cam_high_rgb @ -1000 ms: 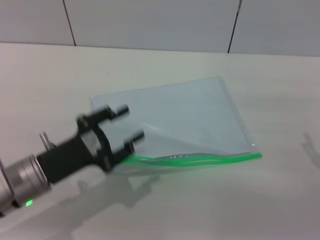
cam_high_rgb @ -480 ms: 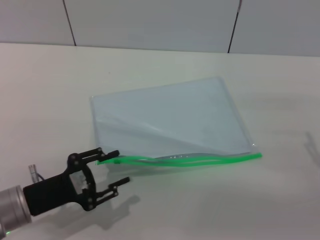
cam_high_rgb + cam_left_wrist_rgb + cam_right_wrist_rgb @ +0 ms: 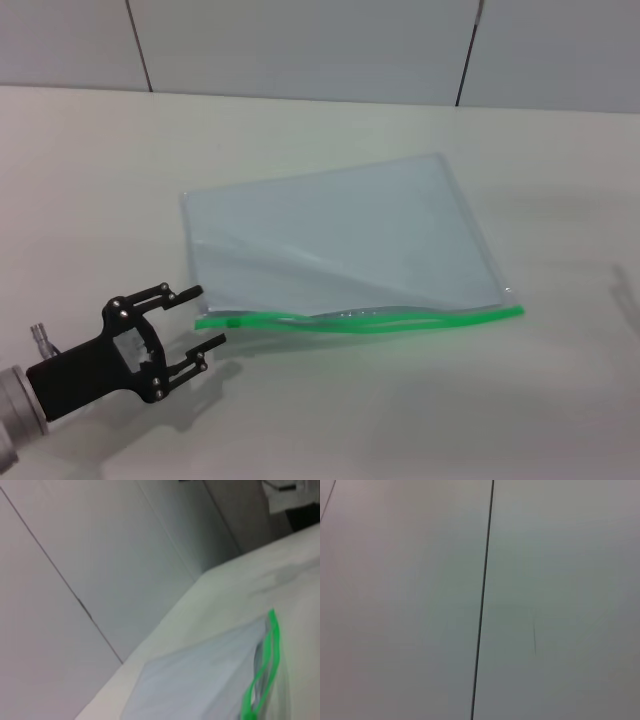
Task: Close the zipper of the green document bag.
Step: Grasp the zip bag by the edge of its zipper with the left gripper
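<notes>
Looks like a lab or test bench setup, not a home: plain off-white table [image 3: 330, 420] backed by a pale panelled wall [image 3: 300, 45] with thin dark seams, same seamed panels filling the right wrist view, no furnishings or decor visible.

Green document bag [image 3: 200, 680] is seen lying flat on pale table [image 3: 240, 590]. Zipper [image 3: 260, 675] is shown wavy along 1 edge, w/ panelled wall [image 3: 100, 555] behind.

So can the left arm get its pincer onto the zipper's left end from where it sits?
Probably yes. The left pincer, jaws open, sits just left of the zipper end, apart from it, with only bare table between.
</notes>
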You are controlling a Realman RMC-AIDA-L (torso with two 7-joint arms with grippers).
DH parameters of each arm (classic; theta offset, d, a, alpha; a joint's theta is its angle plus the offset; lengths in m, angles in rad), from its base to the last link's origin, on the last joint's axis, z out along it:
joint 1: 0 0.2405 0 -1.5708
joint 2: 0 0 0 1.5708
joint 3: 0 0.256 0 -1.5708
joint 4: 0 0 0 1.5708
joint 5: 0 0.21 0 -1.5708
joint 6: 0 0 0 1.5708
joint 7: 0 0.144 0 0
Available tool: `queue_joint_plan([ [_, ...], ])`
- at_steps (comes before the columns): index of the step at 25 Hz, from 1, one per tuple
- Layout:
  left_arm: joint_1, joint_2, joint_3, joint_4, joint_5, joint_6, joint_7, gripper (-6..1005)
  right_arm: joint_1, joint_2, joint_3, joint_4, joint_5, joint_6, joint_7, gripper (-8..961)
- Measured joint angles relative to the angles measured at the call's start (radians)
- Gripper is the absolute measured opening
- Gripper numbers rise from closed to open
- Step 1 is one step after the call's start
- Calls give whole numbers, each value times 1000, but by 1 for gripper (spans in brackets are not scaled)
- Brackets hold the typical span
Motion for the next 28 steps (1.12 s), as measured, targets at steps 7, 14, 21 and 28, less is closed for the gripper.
queue_joint_plan([
  [7, -20, -8, -24, -6, -1, -69, 38, 568, -1, 0, 0, 0, 0, -7, 0, 845],
  [14, -54, -7, -36, -6, -7, -97, 40, 564, -1, 0, -4, 0, 0, -9, 0, 845],
  [21, -100, -7, -25, 3, 1, -174, 33, 559, -1, 0, -5, 0, 0, -12, 0, 845],
  [28, -140, -7, -24, 11, 25, -204, 28, 554, -1, 1, -7, 1, 0, -23, 0, 844],
])
